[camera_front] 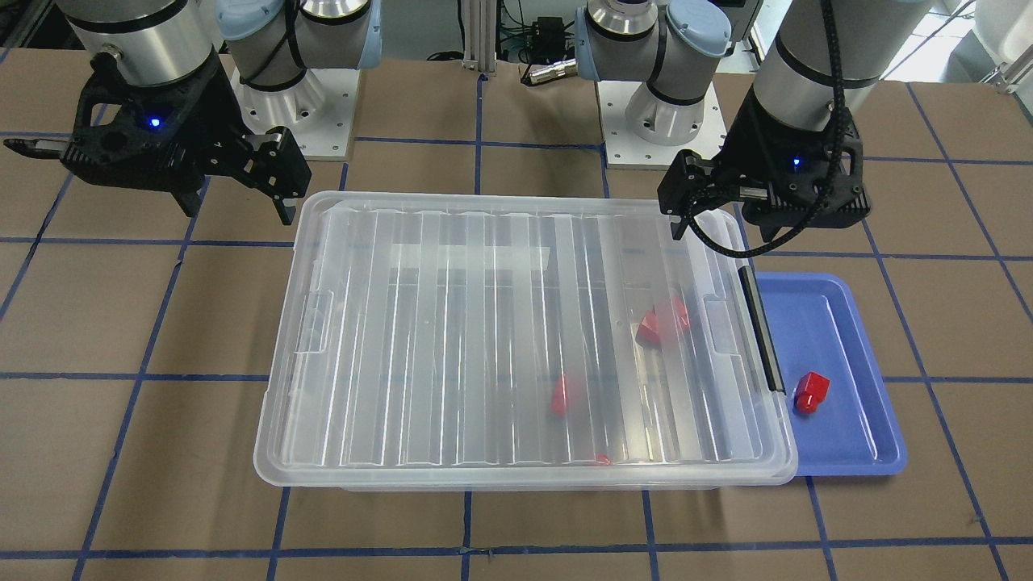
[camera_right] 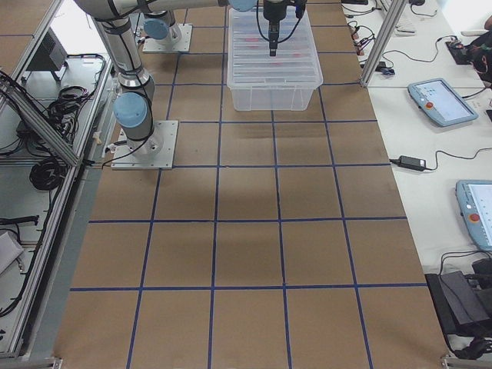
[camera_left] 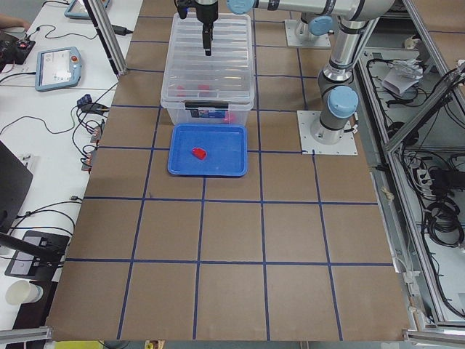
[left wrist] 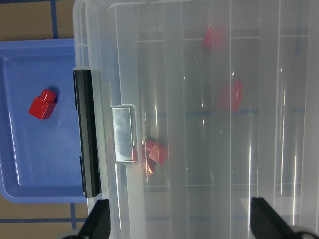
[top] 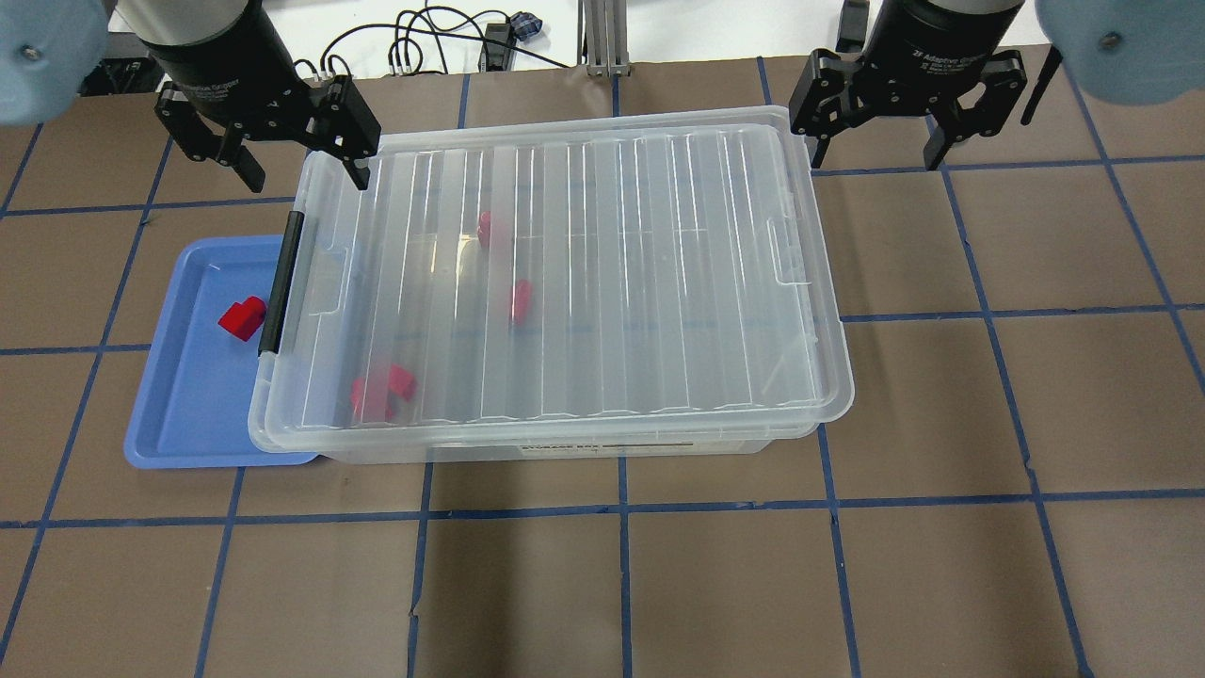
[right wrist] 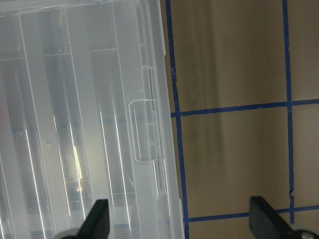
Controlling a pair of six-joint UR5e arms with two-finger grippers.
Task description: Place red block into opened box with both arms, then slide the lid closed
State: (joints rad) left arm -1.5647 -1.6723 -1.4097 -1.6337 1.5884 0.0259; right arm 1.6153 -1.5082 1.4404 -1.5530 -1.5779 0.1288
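Your left fingers (top: 353, 127) stand wide apart and hold nothing. They hang over the lid (top: 612, 273), at the end where the black latch bar (top: 281, 282) runs. Your right fingers (top: 811, 99) are spread just as wide and are also empty. They hang over bare table (top: 847, 565) just past the lid's other end, clear of the plastic. In each wrist view you see 2 dark fingertips at the bottom edge with a broad gap between them.

The box (top: 565, 447) rests flat on the table in front of the robot, its long sides running across. The ridged lid lies over it and covers the whole opening; you cannot tell whether it sits fully home.

The red block (top: 243, 317) lies outside the box on the blue tray (top: 179, 414), near the latch bar but apart from it. The tray lies flat on the table at the latch end, its inner edge tucked under the box's overhanging rim. Through the clear lid you can make out more red pieces inside. A small cluster (top: 381, 391) sits close to the latch end by the wall nearest the robot. A single piece (top: 521, 299) lies toward the middle, and another piece (top: 485, 229) lies farther from the robot.

Blue tape lines (top: 621, 508) cross the brown table in a grid. In the left side view a tablet (camera_left: 58, 67) lies on a white side table (camera_left: 43, 145).
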